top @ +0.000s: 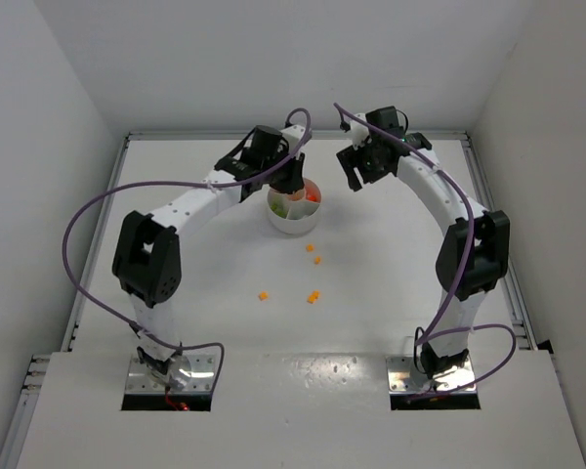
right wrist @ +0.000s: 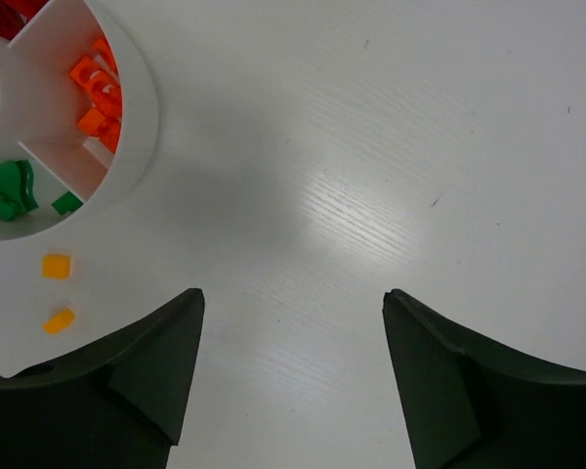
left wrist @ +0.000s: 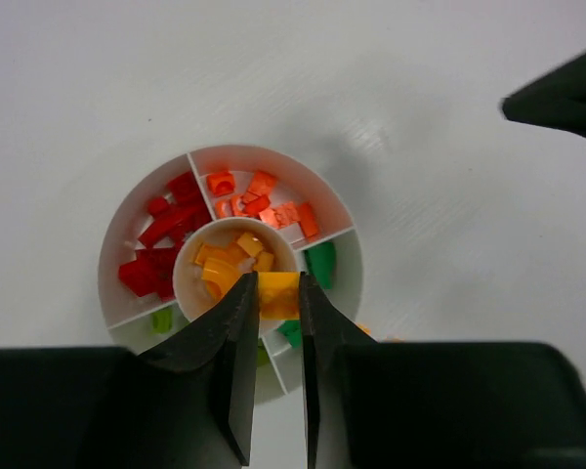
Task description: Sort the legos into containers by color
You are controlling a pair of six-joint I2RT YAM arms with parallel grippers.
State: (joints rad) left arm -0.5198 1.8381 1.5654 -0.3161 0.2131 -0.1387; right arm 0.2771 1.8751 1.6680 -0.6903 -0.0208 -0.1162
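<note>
The round white dish stands mid-table, its containers holding sorted legos: red ones in the back wedge, orange-red ones in the right wedge, yellow-orange ones in the central cup and green ones at the left and front. My left gripper hangs just above the cup's edge, shut on a yellow-orange lego. My right gripper is open and holds nothing, over bare table to the right of the dish.
Several loose orange legos lie on the table in front of the dish, two of them close to its rim. A dark part of the right gripper shows at the top right of the left wrist view.
</note>
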